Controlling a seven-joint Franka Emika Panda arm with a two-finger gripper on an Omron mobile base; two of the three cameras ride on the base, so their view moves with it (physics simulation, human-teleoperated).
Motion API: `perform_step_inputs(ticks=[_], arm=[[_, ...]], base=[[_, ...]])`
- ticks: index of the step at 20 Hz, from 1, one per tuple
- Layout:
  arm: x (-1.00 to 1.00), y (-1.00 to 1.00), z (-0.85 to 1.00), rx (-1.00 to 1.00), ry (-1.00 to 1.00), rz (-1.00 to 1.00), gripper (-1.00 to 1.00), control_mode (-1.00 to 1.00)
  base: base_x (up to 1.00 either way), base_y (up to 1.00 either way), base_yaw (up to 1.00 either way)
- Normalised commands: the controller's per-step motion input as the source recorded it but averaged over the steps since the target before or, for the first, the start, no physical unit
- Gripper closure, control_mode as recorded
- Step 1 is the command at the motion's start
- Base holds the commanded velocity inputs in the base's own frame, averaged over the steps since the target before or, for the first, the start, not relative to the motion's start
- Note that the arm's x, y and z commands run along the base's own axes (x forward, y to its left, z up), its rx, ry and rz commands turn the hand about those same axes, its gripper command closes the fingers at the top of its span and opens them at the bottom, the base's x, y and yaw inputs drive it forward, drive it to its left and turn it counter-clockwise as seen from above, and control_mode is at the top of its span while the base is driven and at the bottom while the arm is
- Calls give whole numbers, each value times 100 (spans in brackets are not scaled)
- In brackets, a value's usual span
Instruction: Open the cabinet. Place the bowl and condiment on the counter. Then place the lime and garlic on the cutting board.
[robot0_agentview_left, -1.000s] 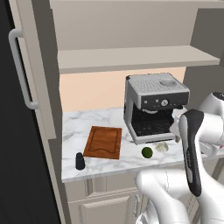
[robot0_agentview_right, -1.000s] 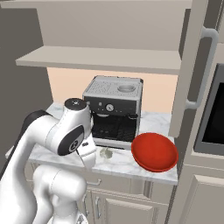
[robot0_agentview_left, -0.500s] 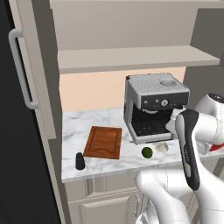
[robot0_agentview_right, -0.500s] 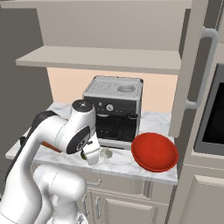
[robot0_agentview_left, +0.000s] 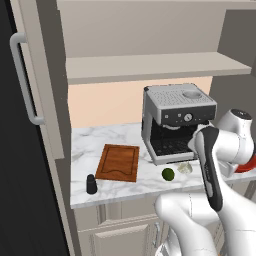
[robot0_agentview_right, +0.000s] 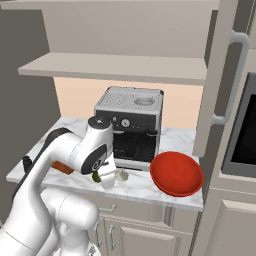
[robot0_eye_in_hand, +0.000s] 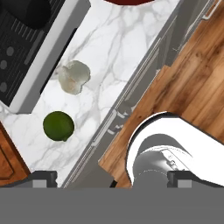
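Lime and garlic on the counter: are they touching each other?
Apart. In the hand view, a strip of bare marble counter separates the lime from the garlic; the left base view shows the same gap.

In the left base view the arm covers most of the bowl, leaving a red sliver at the right edge. In the right base view the arm hides nearly all of the cutting board and most of the lime. The hand view's top edge cuts the bowl down to a thin arc.
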Motion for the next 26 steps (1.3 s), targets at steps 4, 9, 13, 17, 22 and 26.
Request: perform_step_inputs(ticks=[4, 9, 13, 17, 22, 26], arm=[[14, -6, -10, 0, 1, -8, -100, -100], [9, -3, -20, 0, 3, -7, -100, -100], [5, -6, -11, 0, 1, -4, -100, -100], [3, -8, -2, 2, 0, -3, -100, -100], [5, -1, -6, 1, 3, -3, -100, -100], [17, 0, -16, 0, 4, 0, -100, -100]], base=[[0, 0, 0], [0, 0, 0], [0, 0, 0], [0, 0, 0], [0, 0, 0], [0, 0, 0]])
